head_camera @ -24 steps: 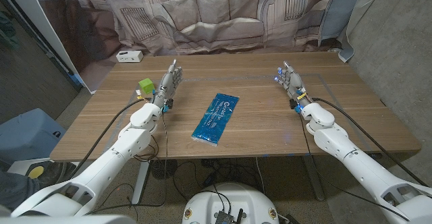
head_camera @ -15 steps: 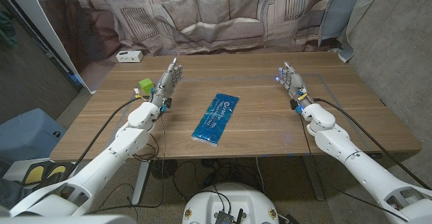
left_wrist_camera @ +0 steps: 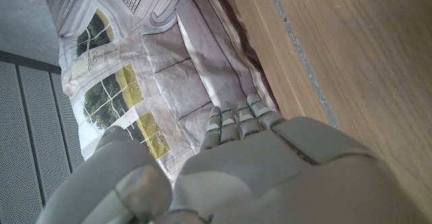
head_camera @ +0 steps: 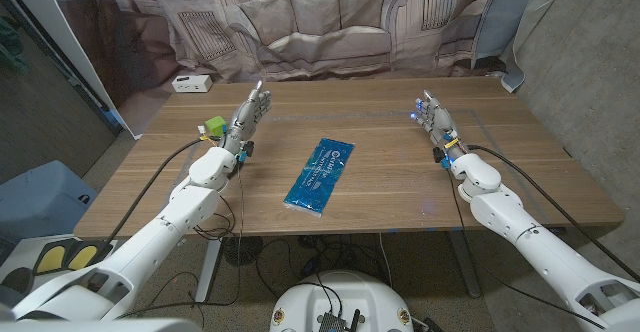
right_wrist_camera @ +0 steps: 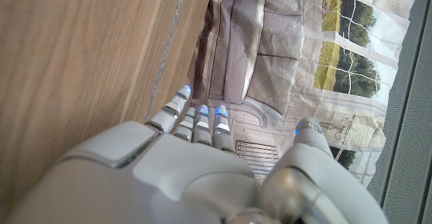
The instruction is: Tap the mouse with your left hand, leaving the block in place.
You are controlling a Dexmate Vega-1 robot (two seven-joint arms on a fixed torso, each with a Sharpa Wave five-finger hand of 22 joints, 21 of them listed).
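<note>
1. Grey fingers (head_camera: 258,103) of the left hand (head_camera: 247,122) extend straight and close together, holding nothing.
2. Left hand stands above the wooden table (head_camera: 380,187), just beside the green block (head_camera: 213,126), which shows partly behind it; contact cannot be determined.
3. Right hand (head_camera: 434,120) has its fingers extended, holding nothing, well apart from the block.
4. Blue gel pack (head_camera: 319,175) lies flat between the two arms.
5. White box (head_camera: 191,83) sits at the far left table corner.
</note>
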